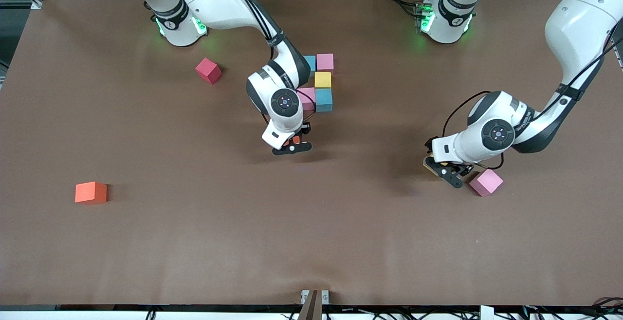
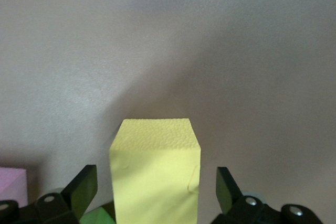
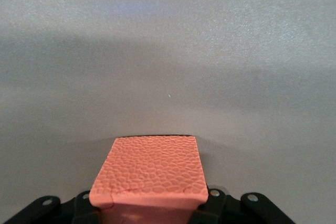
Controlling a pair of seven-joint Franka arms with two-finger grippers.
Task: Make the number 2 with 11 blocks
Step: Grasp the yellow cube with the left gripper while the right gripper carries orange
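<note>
Brown worktop, mostly bare; the two arm bases stand along its edge farthest from the front camera.

Going left to right in the front view:

- orange cube sits alone near the worktop edge at the right arm's end, well apart from everything. Looks like unused stock.
- red cube sits nearer the right arm's base, also loose and untouched.
- right gripper is clamped on an orange block, jaws about half open against its sides. It hovers over bare worktop just on the camera side of the cluster. My read: it's carrying the block in to extend the figure.
- the number 2 is partly built mid-worktop: blue and pink cubes in the row farthest from the camera, yellow below, then pink and blue side by side. The right arm's wrist covers part of it, so I can't count all the cubes.
- left gripper is low over the worktop toward the left arm's end, jaws fully spread either side of a yellow block, not touching it. Probably lined up for a pick. A green cube peeks in beside it; not needed.
- pink cube lies just beside that gripper, free.
</note>
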